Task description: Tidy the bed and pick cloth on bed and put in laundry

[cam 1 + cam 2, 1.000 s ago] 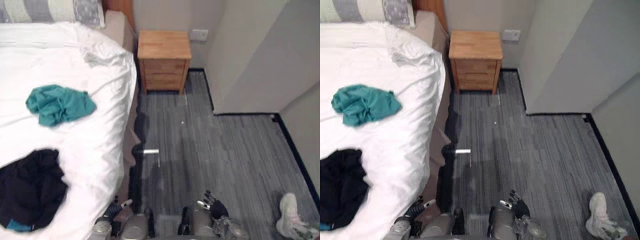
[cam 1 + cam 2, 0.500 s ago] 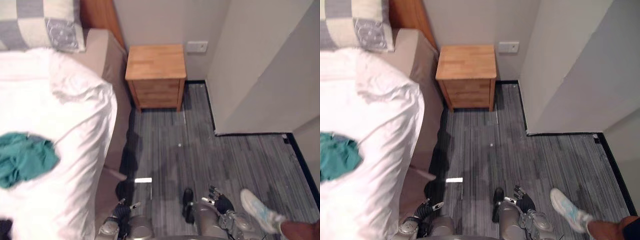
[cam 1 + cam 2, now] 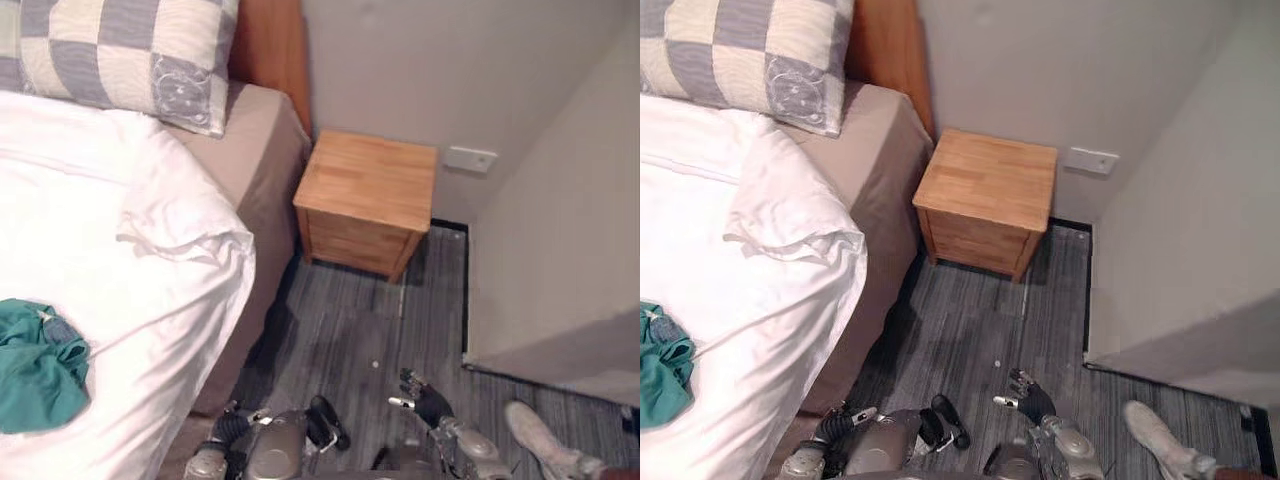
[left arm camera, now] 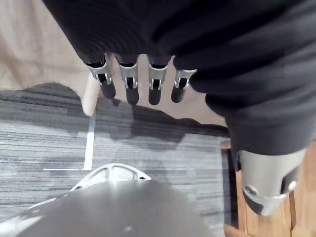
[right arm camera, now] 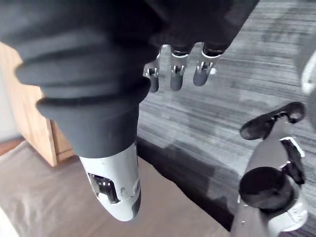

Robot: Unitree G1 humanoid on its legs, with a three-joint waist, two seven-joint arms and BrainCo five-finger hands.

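- Down at the near edge, beside the bed, the left hand (image 3: 226, 426) hangs low over the grey floor (image 3: 345, 330). Its fingers (image 4: 129, 83) are straight and relaxed, the thumb held apart, and it grips nothing.
- Level with it, further from the bed, the right hand (image 3: 422, 400) is also down near the floor. Its fingers (image 5: 174, 75) are loosely extended and it too is empty.
- A person's shoe (image 3: 545, 447) stands on the floor to the right of the right hand.
- On the white duvet (image 3: 110, 290), at the view's left edge, lies the teal cloth (image 3: 38, 365), crumpled and well apart from both hands.
- Further up, the duvet's corner (image 3: 185, 240) is rumpled and folded back, leaving the beige mattress (image 3: 255, 140) bare below the checked pillow (image 3: 125, 50).
- Farthest off, a wooden bedside table (image 3: 368, 198) sits against the wall, just beside the bed.
- Judgement: this looks like the approach step, with no cloth picked up and the bed not yet tidied.
- The next move likely calls for turning toward the bed and raising the left arm over the duvet. The fingers must then curl round the teal cloth without gathering the sheet beneath, before it is carried to the laundry.
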